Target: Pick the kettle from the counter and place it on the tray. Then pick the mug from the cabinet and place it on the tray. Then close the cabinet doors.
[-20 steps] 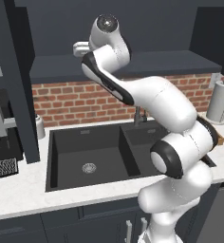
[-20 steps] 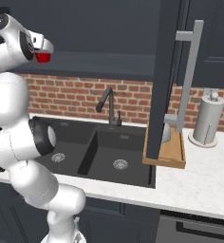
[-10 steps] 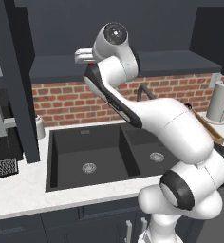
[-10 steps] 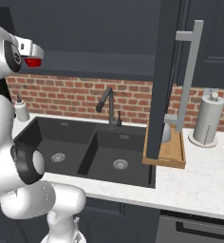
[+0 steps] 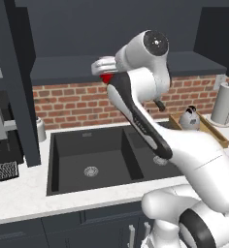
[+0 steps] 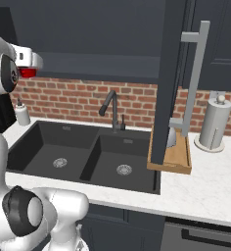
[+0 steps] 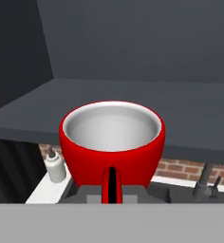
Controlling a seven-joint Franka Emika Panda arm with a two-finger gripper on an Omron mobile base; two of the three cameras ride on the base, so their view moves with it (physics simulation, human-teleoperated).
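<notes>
The mug (image 7: 112,142) hangs in the tool (image 5: 106,72) just before the cabinet (image 5: 111,34) shelf, above the sink (image 6: 83,157). At three o'clock of the sink, on the table (image 6: 210,191), the tray (image 5: 218,136) carries the kettle (image 5: 189,118); the paper-towel roll (image 6: 214,122) stands beyond.

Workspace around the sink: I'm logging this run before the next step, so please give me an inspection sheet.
Surface: white counter around a black double sink.
Job's things: kettle sits on the wooden tray; red mug is held up in front of the open cabinet; a cabinet door stands open over the tray.
Clutter: paper-towel roll, soap bottle, faucet.
Grippers: gripper shut on the mug.
Cables: nothing seen.
Surroundings: brick backsplash, dark lower drawers.
</notes>
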